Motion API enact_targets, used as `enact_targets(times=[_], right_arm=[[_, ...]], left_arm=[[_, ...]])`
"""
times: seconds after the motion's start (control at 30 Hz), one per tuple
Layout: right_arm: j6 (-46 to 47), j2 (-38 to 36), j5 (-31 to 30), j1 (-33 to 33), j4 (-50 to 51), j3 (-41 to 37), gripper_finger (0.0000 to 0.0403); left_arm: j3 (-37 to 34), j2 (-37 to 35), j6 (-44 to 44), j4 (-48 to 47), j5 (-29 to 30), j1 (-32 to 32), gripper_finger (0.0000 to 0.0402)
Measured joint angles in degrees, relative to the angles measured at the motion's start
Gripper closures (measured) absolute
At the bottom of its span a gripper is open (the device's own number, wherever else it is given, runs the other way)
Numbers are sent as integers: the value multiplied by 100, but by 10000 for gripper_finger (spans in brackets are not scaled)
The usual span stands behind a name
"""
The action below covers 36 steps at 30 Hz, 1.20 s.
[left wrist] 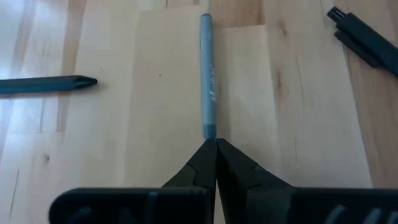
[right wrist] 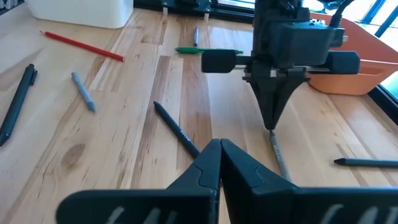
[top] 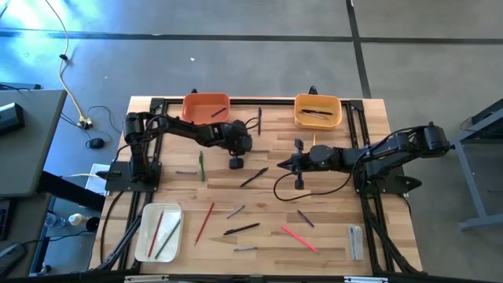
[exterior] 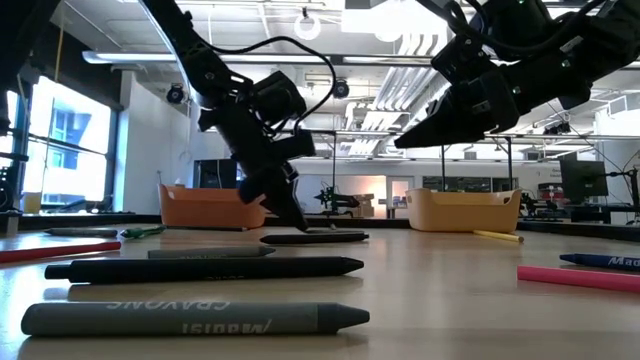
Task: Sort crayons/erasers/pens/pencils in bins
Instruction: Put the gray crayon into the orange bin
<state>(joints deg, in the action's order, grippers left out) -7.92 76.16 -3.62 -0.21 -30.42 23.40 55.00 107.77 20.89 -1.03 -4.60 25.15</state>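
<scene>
My left gripper (top: 235, 162) points down at the table's middle, in front of the orange bin (top: 206, 106). Its fingers are shut, and their tips (left wrist: 216, 143) stand at the near end of a grey crayon (left wrist: 208, 74) that lies flat on the wood. My right gripper (top: 284, 163) is shut and empty, and in the low view it hovers above the table (exterior: 402, 140). It faces the left gripper (right wrist: 272, 121). The yellow-orange bin (top: 317, 110) holds a dark stick and a pale one. The white bin (top: 159, 230) holds a red and a green pencil. My left gripper comes at the grey crayon from above, pointing down, and its shut fingertips meet right at the crayon's near end (left wrist: 209, 132). The crayon lies flat on the table, pointing away from the fingers (right wrist: 278, 155). I cannot tell whether the tips touch it.
Loose on the table are black pens (top: 253, 177) (top: 241, 229) (top: 259, 118), a red pencil (top: 204, 222), a pink one (top: 299, 238), a green one (top: 201, 165) and several short grey crayons. A clear-grey block (top: 355, 241) lies near the right front corner.
</scene>
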Motion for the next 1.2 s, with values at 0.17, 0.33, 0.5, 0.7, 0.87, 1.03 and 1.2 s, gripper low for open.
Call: enact_targets(times=[0.17, 0.33, 0.5, 0.7, 0.87, 1.03, 1.2], right_arm=[[0, 0, -2, 0, 22, 0, 403], [17, 0, -31, -2, 22, 0, 403], [17, 0, -28, 0, 22, 0, 403], [17, 0, -24, -2, 21, 0, 403], [17, 0, -20, -2, 23, 0, 403], [17, 0, -17, -2, 24, 0, 403], [17, 0, -7, -2, 22, 0, 403]], left_arm=[[4, -7, 12, -206, 34, -11, 401], [4, -7, -203, -62, 207, -20, 391], [8, -9, -231, 227, 315, -46, 358], [11, 121, -274, 279, 15, -6, 315], [15, 299, -274, 637, -9, -2, 292], [15, 330, -230, 773, -30, 0, 295], [17, 330, -150, 695, -53, 9, 336]])
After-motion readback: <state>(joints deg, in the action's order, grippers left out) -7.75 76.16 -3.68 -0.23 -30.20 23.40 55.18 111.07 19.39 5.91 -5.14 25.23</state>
